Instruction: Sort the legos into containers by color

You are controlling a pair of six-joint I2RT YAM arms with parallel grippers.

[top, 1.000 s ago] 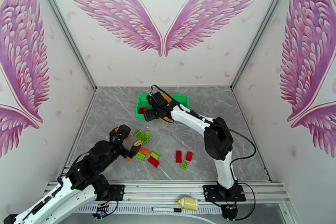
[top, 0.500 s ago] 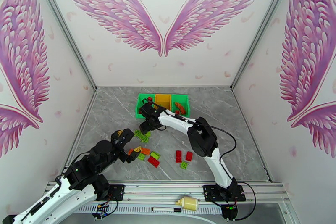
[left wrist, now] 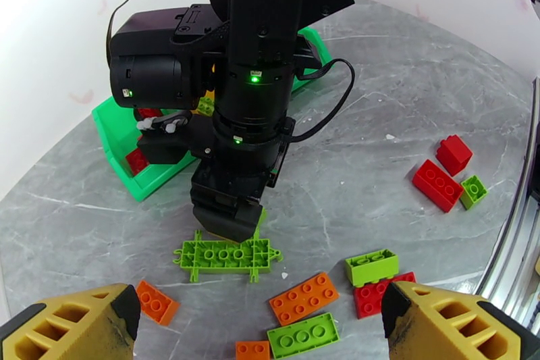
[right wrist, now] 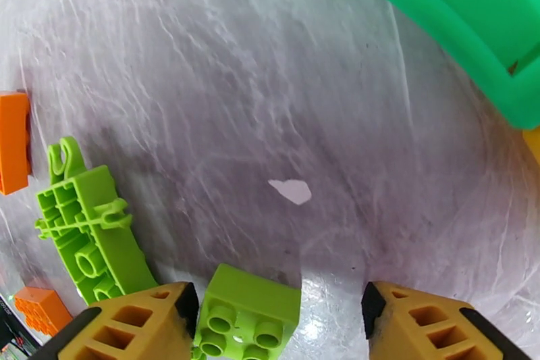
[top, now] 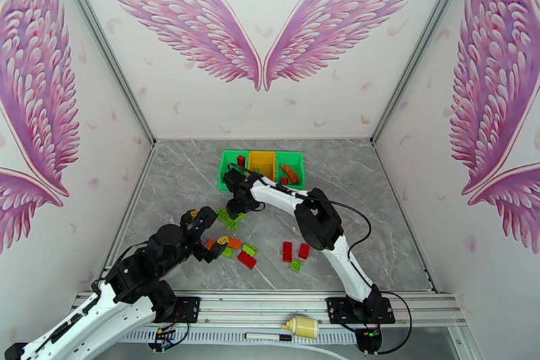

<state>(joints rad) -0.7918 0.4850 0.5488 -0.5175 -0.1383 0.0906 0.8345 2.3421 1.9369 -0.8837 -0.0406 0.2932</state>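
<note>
A small lime green brick (right wrist: 250, 314) is lying on the table (right wrist: 270, 84) near the green bin (right wrist: 459, 23), between the fingers of the right gripper (right wrist: 275, 304), which are standing apart, not gripping; centring before squeezing looks wise. A flat green plate (right wrist: 88, 233) is crowding one side, and the left gripper (left wrist: 260, 317) is hovering wide open, empty, close by.

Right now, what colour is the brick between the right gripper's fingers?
The brick is lime green; clearest in right wrist view.

The top external camera looked steeply down from above the near edge over the whole table (top: 175, 179). The left wrist camera faced the far edge, low and near; the right wrist camera hung closer still. Both caught the lime-green lego plate (left wrist: 226, 254).
</note>
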